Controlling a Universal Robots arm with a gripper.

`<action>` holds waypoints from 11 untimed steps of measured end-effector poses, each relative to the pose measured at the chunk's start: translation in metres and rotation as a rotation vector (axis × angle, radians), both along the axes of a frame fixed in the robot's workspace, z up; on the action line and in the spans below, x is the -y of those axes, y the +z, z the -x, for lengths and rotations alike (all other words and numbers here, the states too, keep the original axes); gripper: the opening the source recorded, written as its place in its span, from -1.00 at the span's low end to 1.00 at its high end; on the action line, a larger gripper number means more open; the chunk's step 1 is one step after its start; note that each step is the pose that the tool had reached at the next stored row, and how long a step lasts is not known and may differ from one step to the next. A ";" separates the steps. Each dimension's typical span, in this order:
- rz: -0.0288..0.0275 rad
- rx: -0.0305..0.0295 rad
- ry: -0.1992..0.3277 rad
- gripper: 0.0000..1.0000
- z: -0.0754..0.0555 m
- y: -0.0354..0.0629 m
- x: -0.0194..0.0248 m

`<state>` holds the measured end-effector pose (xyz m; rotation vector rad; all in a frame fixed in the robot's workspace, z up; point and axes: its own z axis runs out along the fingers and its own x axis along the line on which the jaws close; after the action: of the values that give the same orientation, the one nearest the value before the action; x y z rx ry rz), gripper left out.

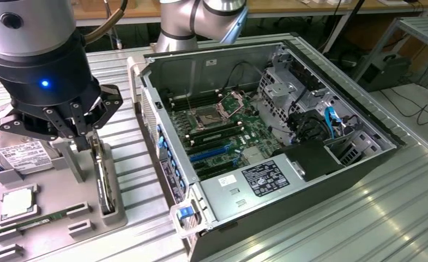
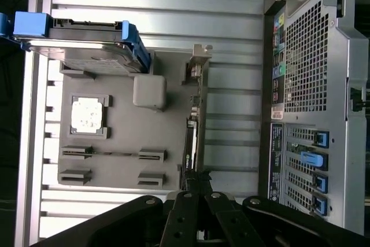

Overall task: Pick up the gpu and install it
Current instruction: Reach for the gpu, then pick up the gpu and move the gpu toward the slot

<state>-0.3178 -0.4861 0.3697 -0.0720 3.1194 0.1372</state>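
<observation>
The pincer [image 1: 91, 141] is hanging over the grey holder tray [image 1: 59, 197] at about nine o'clock from the open computer case [image 1: 199, 71] in the exterior view. Its fingers are pressed together, empty, above the upper edge of the gpu [image 1: 106, 183]. The card is standing on edge in a slot along the side of the tray nearest the case. In the wrist view the pincer [image 2: 196, 180] is meeting above the thin dark line of the gpu [image 2: 192, 137], whose pale bracket is sitting at the far end.

A grey post [image 1: 72, 164] is rising just beside the card, on the side away from the case. Beyond it the tray is carrying a hard drive [image 1: 21, 154], a square processor chip [image 1: 16, 202] and a narrow green memory stick [image 1: 28, 225], all apart from the pincer.

The case is lying on its side on the ribbed metal desk [image 1: 388, 218], at three o'clock from the tray. Its perforated rear wall [image 1: 163, 158] is standing between the card and the motherboard [image 1: 221, 128]. On the board the blue slots [image 1: 210, 155] are lying just inside that wall. A silver cover with a label [image 1: 261, 183] is sitting at five o'clock from them, and black and blue cables [image 1: 329, 119] are bunching at three o'clock.
</observation>
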 end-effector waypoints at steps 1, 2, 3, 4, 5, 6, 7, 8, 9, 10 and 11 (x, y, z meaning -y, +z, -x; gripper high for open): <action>0.0000 0.0000 0.000 -0.79 0.000 0.0000 0.0000; 0.0000 0.0001 0.000 -0.79 0.000 0.0000 0.0000; 0.0000 0.0001 0.000 -0.79 0.000 0.0000 0.0000; 0.0000 0.0001 0.000 -0.79 0.000 0.0000 0.0000; 0.0001 -0.0001 0.000 -0.79 0.000 0.0001 0.0000; 0.0001 0.0000 0.000 -0.79 0.000 0.0001 0.0000; 0.0001 -0.0001 0.000 -0.79 0.000 0.0001 0.0000; 0.0001 0.0000 0.000 -0.79 0.000 0.0001 0.0000; 0.0001 -0.0001 0.000 -0.79 0.000 0.0001 0.0000; 0.0001 0.0000 0.000 -0.79 0.000 0.0001 0.0000; 0.0001 -0.0001 0.000 -0.79 0.000 0.0001 0.0000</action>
<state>-0.3178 -0.4860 0.3698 -0.0721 3.1195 0.1370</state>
